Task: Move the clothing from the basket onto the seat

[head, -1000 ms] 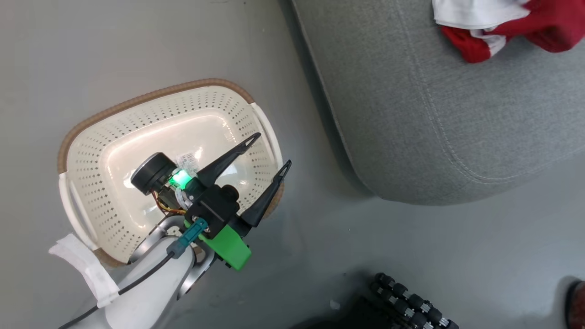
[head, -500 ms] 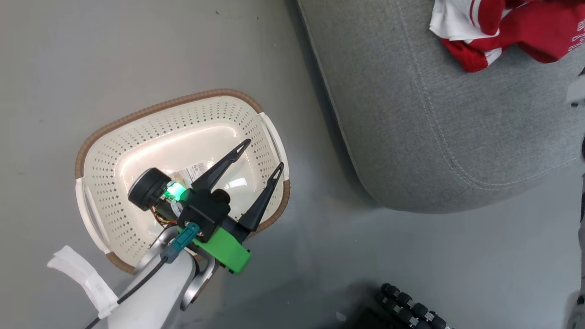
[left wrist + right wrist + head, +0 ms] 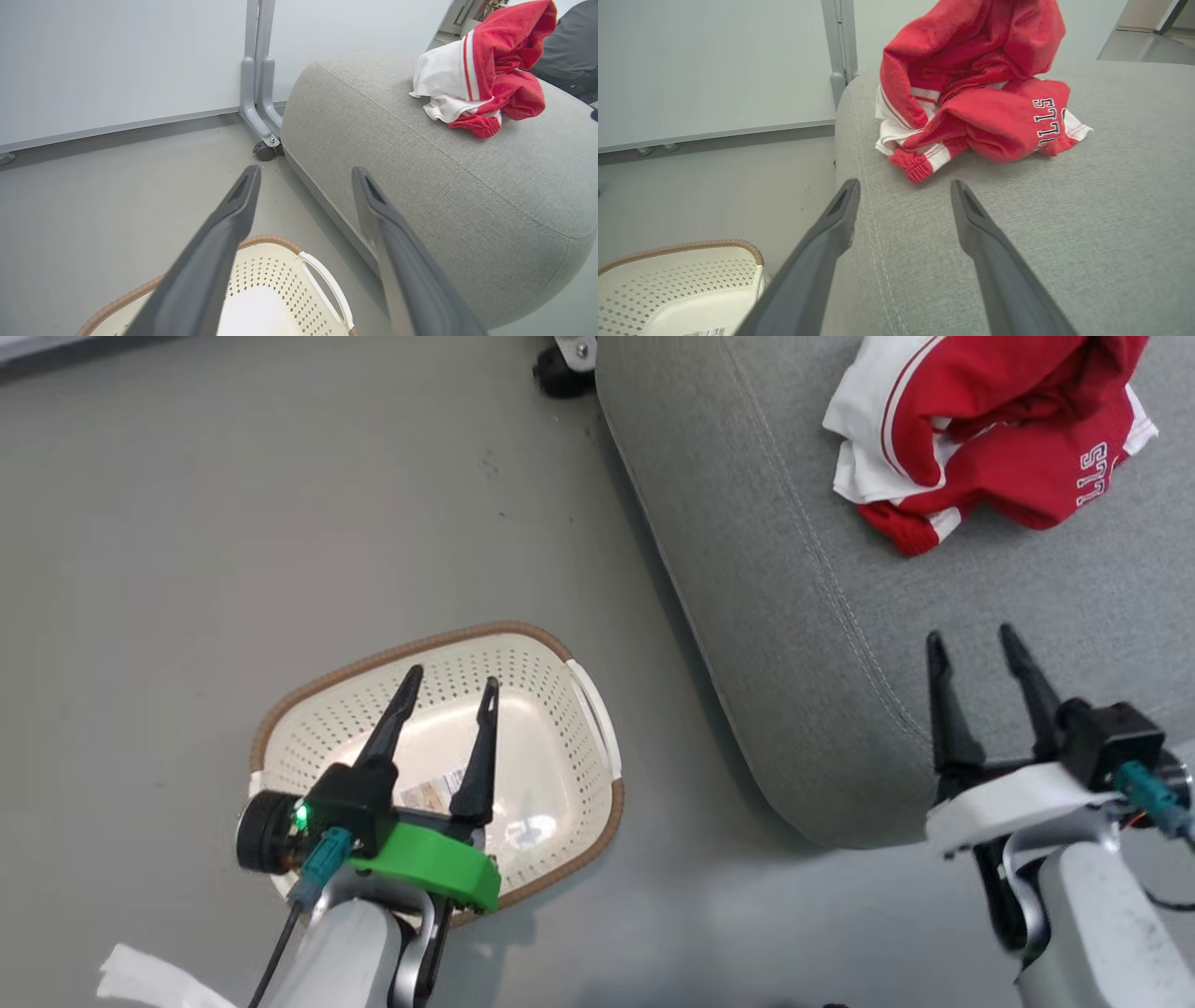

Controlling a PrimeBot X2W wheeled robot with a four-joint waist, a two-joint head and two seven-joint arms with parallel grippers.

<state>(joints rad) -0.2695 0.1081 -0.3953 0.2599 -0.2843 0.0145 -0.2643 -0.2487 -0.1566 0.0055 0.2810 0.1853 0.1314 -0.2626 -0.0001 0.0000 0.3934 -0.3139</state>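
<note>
The red and white clothing (image 3: 990,439) lies bunched on the grey seat (image 3: 840,644), also seen in the left wrist view (image 3: 481,79) and close ahead in the right wrist view (image 3: 980,98). The cream basket (image 3: 560,663) stands on the floor left of the seat, with nothing but a label sticker inside. My left gripper (image 3: 451,677) hangs open above the basket, fingers empty. My right gripper (image 3: 971,637) is open over the seat's near edge, short of the clothing, holding nothing.
Grey floor surrounds the basket. A wheeled grey stand leg (image 3: 261,116) sits at the seat's far corner against a white wall panel (image 3: 117,60). The seat (image 3: 1064,242) stretches wide beyond the clothing.
The head camera has swung, shifting the whole picture. My right gripper has come into view, open, over the seat. The clothing lies free on the seat. My left gripper now points straighter over the basket.
</note>
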